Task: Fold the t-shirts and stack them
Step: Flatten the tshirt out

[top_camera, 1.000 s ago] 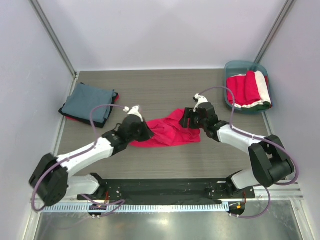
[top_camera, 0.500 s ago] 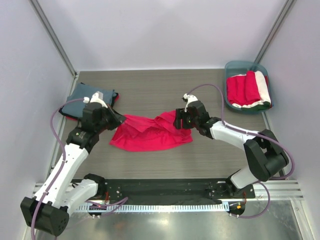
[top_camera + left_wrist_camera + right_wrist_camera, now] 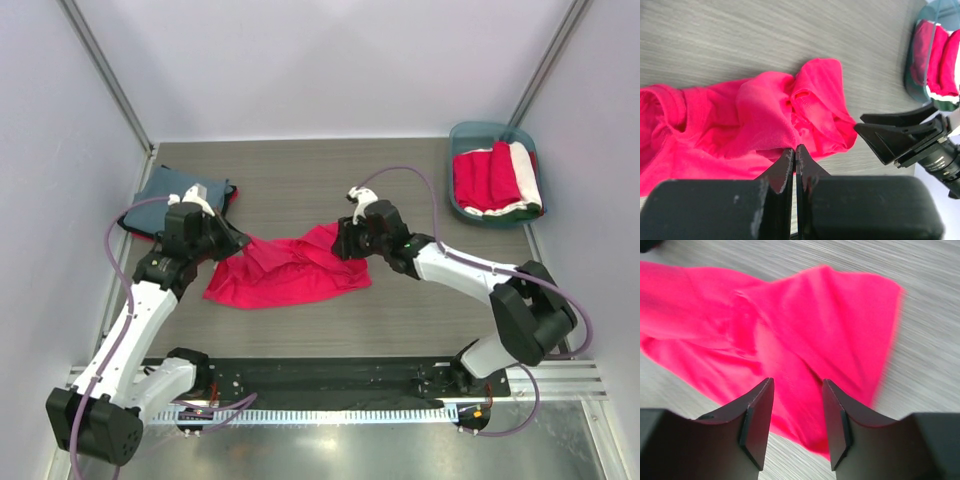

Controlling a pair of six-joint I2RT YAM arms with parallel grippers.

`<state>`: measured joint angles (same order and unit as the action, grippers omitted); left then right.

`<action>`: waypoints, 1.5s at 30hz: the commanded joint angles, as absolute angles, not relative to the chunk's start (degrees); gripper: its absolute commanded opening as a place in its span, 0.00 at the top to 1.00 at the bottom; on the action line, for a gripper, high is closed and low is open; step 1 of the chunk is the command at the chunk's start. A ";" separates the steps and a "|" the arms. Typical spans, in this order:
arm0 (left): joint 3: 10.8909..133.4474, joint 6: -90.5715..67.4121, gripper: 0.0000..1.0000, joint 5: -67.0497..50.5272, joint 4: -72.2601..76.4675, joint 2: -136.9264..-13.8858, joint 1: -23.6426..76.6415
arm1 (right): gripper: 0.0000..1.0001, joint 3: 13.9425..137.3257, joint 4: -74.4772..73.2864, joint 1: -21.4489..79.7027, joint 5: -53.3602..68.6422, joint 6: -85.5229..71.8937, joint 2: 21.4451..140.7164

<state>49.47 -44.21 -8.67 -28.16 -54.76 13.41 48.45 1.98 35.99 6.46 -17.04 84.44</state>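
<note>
One blue-grey t-shirt (image 3: 175,205) lies folded far left of the teal tub (image 3: 470,130), overhead; the crimson t-shirt (image 3: 290,275) between them sprawls unfolded, tub shirts (image 3: 495,180) pending. Left wrist: we see the left gripper (image 3: 793,149) pinching its edge. Right wrist: the right gripper (image 3: 797,382) gapes above it

1. A robotics laboratory test cell is indicated.
2. A wood-grain table (image 3: 300,170) is enclosed on three sides by plain pale walls (image 3: 330,60), with bare metal posts (image 3: 108,78) at the rear corners.
3. A left arm (image 3: 135,320) and a right arm (image 3: 470,272) are bolted to a black base plate (image 3: 320,378) at the near edge, fronted by a metal rail (image 3: 330,414).
4. Purple cables (image 3: 398,170) are left exposed along both arms.
</note>
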 commanded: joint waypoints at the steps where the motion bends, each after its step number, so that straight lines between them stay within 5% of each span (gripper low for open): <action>1: 48.08 -41.93 1.00 -9.32 -28.47 -52.82 13.18 | 0.52 53.70 4.13 39.54 8.18 -16.61 88.23; 18: 47.90 -40.52 1.00 -10.46 -29.36 -52.03 13.10 | 0.54 68.20 0.44 47.99 2.38 -15.03 104.23; 24: 47.90 -40.25 1.00 -10.99 -29.44 -51.86 13.09 | 0.64 70.92 -2.63 48.08 1.23 -13.62 107.14; 30: 48.95 -39.73 1.00 -10.99 -30.23 -51.86 12.92 | 0.57 68.12 -2.81 48.51 0.26 -12.22 106.09; 33: 49.31 -39.73 1.00 -11.07 -30.50 -51.68 12.92 | 0.64 67.76 -2.90 48.52 -2.81 -11.78 106.00; 34: 49.39 -39.73 1.00 -11.07 -30.32 -51.77 12.92 | 0.80 67.85 -2.81 48.52 -3.07 -11.95 105.82; 37: 49.39 -39.73 1.00 -10.81 -30.23 -51.94 13.01 | 0.99 68.90 -2.90 48.52 -2.64 -12.39 105.12; 45: 49.66 -41.22 1.00 -13.00 -27.43 -55.10 12.74 | 0.99 70.05 -5.88 41.34 -0.80 -16.43 95.64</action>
